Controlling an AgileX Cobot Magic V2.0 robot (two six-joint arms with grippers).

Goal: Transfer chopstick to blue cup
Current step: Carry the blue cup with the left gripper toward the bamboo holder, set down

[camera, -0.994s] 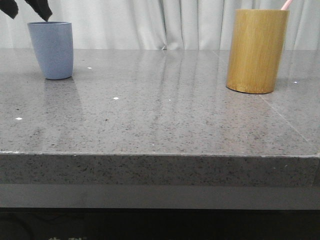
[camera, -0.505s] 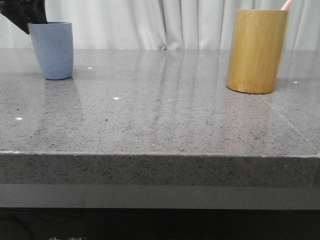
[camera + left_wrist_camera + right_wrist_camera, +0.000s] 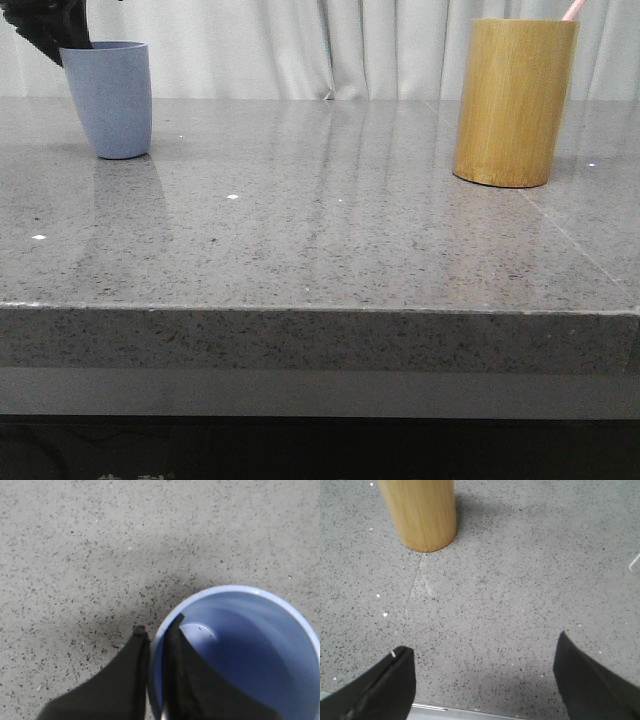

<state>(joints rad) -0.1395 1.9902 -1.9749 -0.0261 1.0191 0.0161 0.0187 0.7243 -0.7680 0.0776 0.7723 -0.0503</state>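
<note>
We've got the left tool [image 3: 156, 630] pinched on the rim of the blue cup [image 3: 240, 650]: one finger inside the wall, the other just outside, pressed close on the thin edge. In the front view that left tool [image 3: 55, 40] sits at the cup's upper left rim, and the blue cup [image 3: 112, 98] stands at the far left of the grey speckled surface [image 3: 320, 230]. Our right tool [image 3: 485, 677] hangs spread wide, nothing between its fingers, above bare surface near the bamboo cup [image 3: 420, 512]. Over on the far right, the bamboo cup [image 3: 513, 100] stands upright, with the pink chopstick [image 3: 571, 10] poking out of its top.
</note>
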